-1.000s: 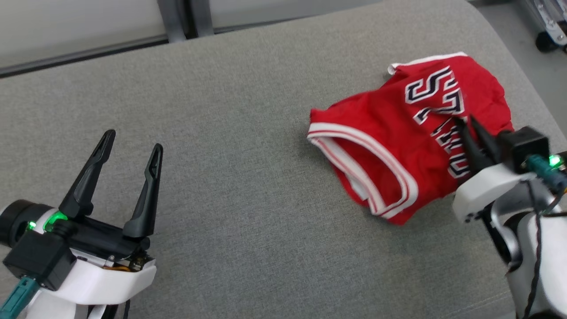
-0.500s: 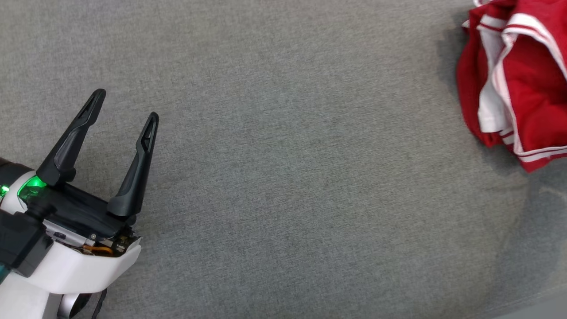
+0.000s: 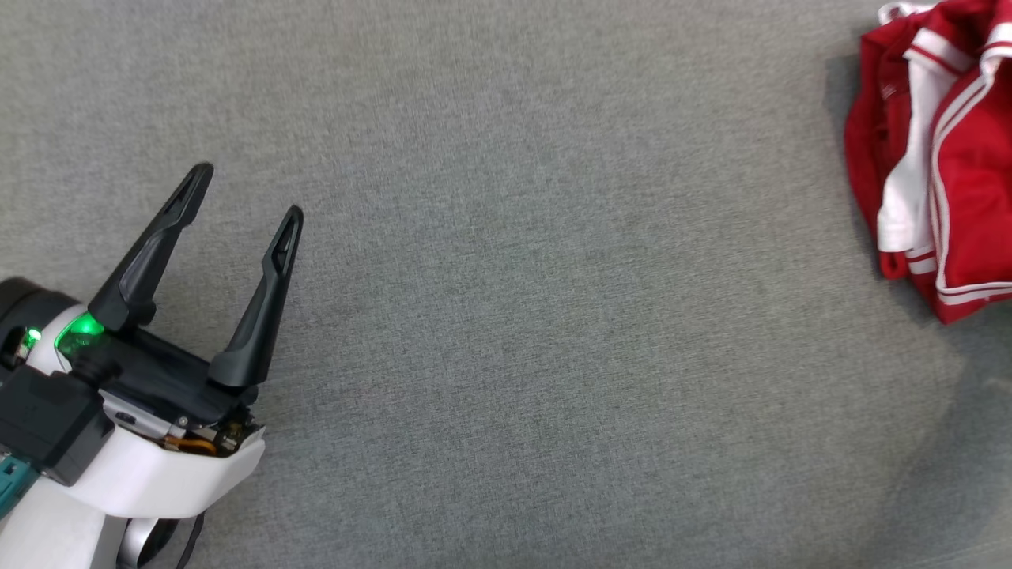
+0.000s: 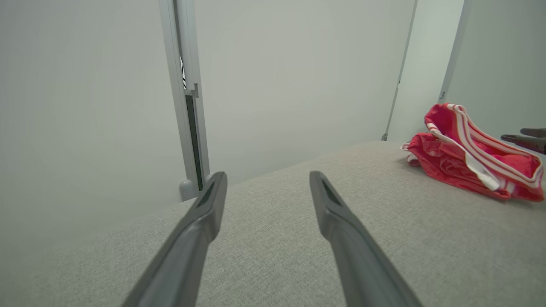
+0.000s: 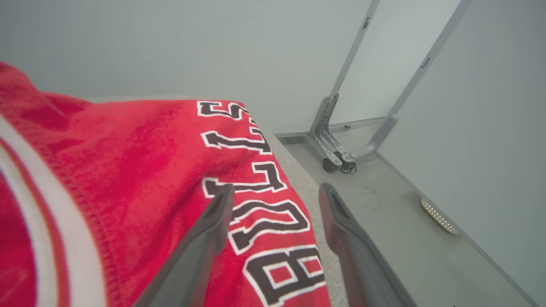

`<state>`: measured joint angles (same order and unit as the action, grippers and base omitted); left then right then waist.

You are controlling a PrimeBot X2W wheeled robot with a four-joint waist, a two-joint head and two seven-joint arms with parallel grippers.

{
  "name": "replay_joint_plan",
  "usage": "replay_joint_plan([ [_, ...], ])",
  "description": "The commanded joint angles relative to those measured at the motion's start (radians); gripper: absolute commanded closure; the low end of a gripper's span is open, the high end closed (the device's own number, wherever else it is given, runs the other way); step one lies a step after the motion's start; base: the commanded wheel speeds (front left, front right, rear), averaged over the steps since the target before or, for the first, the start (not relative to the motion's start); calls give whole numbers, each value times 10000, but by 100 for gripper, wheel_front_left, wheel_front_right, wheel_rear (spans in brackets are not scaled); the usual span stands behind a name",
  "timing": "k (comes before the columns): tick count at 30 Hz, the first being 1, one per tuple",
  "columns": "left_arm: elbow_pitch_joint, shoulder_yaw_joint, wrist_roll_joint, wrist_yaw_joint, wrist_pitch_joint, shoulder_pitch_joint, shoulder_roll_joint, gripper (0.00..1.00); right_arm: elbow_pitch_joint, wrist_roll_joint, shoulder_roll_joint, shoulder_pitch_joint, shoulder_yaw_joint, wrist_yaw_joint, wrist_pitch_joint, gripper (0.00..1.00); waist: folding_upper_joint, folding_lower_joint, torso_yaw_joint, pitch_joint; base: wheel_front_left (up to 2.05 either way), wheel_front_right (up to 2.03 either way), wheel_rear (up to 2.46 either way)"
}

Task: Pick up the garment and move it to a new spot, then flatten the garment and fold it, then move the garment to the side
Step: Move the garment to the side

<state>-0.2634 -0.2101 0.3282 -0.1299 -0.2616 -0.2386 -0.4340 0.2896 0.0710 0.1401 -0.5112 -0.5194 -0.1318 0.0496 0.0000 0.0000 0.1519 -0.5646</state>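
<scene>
Red jersey with white-striped trim and black-and-white lettering (image 3: pixel 980 205) lies bunched and unflattened at the right end of the grey fabric-covered tabletop (image 3: pixel 553 316). Right jaws stand wide over its lettered panel and hold nothing. One dark finger (image 5: pixel 204 238) is over the cloth; contact cannot be told. Left jaws stand wide and empty, well apart from the jersey. Judged step: relocation, flattening not begun. Next move calls for a firm hold on a hem or shoulder edge, then both arms drawing the cloth flat.

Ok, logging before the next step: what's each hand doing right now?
Left hand: open, holding nothing.
Right hand: open over the crumpled red jersey with white trim, not gripping it.
</scene>
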Motion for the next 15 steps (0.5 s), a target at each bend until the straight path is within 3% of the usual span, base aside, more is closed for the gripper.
replay_joint_plan([
  [1,124,139,32,-10,-36,231,37,0,-337,-167,-190,459,240,22,-400,0,0,0,58,483,0,0,0],
  [7,529,661,113,161,-35,918,379,0,-1740,-355,-678,1949,1543,22,-1144,0,0,0,177,1430,0,0,0],
  [15,1168,1434,217,474,-37,1488,936,0,-3370,-569,-875,3304,3180,22,-1274,0,0,0,-227,2309,0,0,0],
])
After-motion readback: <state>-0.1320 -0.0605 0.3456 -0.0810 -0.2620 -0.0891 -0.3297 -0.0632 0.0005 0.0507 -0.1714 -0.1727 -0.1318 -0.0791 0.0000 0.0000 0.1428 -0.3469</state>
